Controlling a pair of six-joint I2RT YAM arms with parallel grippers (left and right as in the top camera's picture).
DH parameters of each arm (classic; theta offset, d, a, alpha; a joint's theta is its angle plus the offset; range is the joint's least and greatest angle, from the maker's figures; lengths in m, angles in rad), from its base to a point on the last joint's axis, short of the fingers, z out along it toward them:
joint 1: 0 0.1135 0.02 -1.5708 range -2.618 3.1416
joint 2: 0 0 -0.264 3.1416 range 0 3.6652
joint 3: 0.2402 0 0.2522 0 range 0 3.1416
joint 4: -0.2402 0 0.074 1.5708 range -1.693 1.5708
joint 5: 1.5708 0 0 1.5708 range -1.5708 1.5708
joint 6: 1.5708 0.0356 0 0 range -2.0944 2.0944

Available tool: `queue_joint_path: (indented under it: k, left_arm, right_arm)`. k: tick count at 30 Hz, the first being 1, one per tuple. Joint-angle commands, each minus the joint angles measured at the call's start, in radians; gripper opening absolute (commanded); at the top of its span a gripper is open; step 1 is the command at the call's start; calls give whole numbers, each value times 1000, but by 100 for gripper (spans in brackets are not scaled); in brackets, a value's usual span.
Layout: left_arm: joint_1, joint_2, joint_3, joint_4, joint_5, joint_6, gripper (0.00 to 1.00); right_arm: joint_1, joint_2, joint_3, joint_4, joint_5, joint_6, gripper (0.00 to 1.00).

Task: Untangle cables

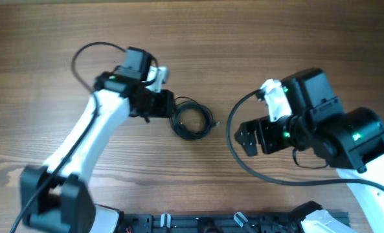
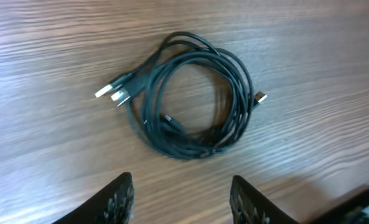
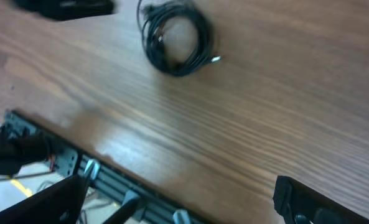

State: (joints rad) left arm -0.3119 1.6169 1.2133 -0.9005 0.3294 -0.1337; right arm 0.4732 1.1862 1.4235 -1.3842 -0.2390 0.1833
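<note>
The cables (image 1: 190,121) lie as one small coiled bundle of thin dark wires on the wooden table, with tiny metal plug ends sticking out. The left wrist view shows the coil (image 2: 193,102) with two pale plugs at its left and one at its right. My left gripper (image 1: 168,105) is open and empty just left of the coil; its fingertips (image 2: 181,196) sit short of it. My right gripper (image 1: 247,137) is open and empty, well right of the coil. The right wrist view shows the coil (image 3: 175,34) far ahead of the open fingers (image 3: 181,199).
A black metal rail (image 1: 230,222) runs along the table's front edge, also seen in the right wrist view (image 3: 109,180). Thick black arm cables loop beside each arm (image 1: 240,152).
</note>
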Motion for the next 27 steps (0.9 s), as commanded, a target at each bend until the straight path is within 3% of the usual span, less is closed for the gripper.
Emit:
queue_joint_path:
  k: [1, 12, 27]
  left_arm:
    - [-55, 67, 14, 46, -10, 23, 53]
    - [-103, 94, 0, 120, -145, 14, 56]
    - [-107, 167, -3, 179, -150, -31, 56]
  right_arm:
    - [47, -5, 17, -7, 38, 30, 100]
    - [66, -5, 16, -26, 37, 55, 100]
    - [66, -4, -12, -32, 37, 79, 100]
